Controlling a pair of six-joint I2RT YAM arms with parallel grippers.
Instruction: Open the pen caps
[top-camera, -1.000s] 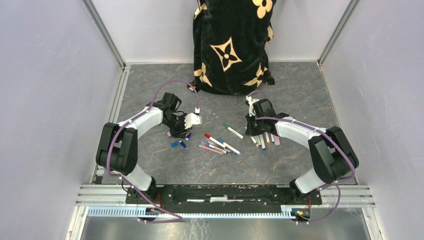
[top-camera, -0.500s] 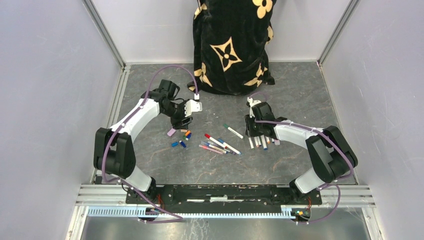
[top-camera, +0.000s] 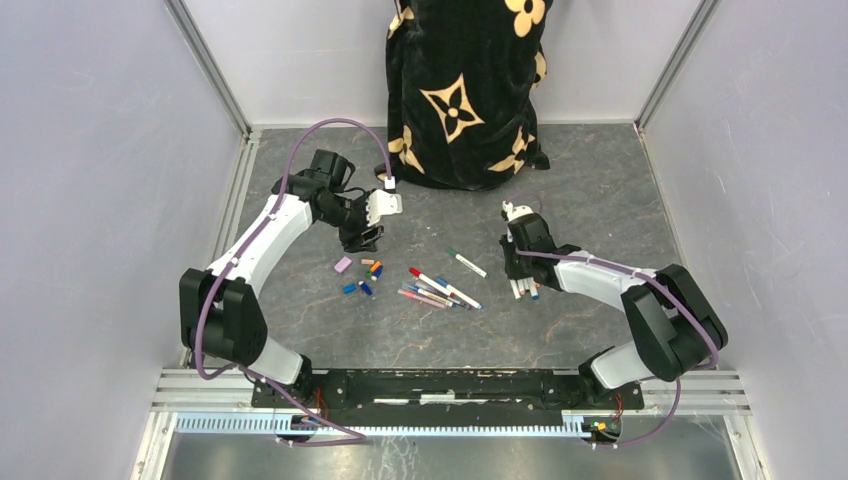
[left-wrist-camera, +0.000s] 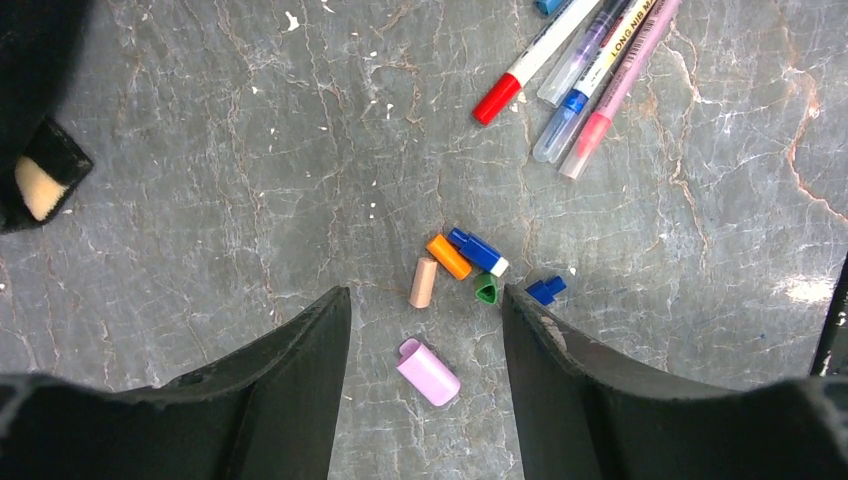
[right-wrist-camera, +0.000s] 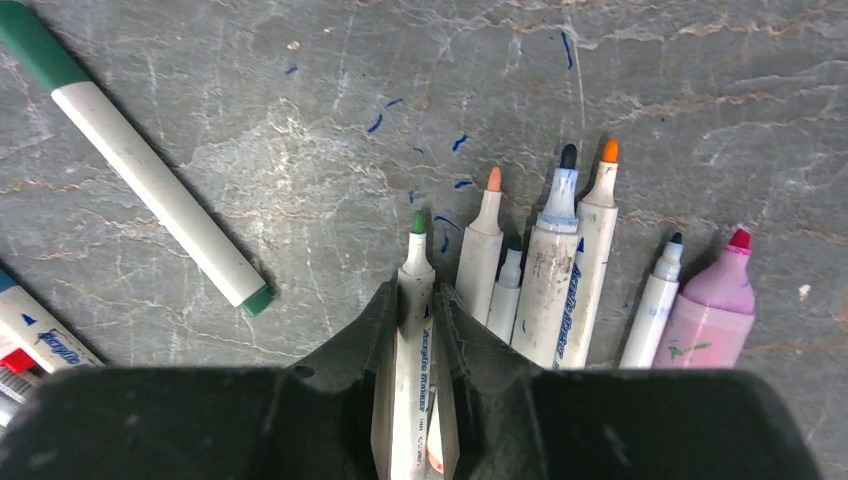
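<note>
The green-tipped pen (right-wrist-camera: 417, 262) is gripped in the right end effector (right-wrist-camera: 415, 292), right of the loose caps (left-wrist-camera: 449, 257), likely for lining up among bare pens (right-wrist-camera: 560, 270); the left end effector (left-wrist-camera: 425, 300) is spread empty above them.

The table (left-wrist-camera: 200, 200) looks like grey stone with thin white cracks, dull and not shiny. Each cap (left-wrist-camera: 428, 372) is smooth, bright plastic. Each pen (right-wrist-camera: 415, 300) is smooth plastic with a soft felt tip. The left gripper (left-wrist-camera: 425, 297) and right gripper (right-wrist-camera: 417, 292) have dull black plastic fingers (left-wrist-camera: 290, 390). The cloth (top-camera: 460, 90) looks soft and fuzzy. The rails (top-camera: 200, 385) are silver metal.
</note>
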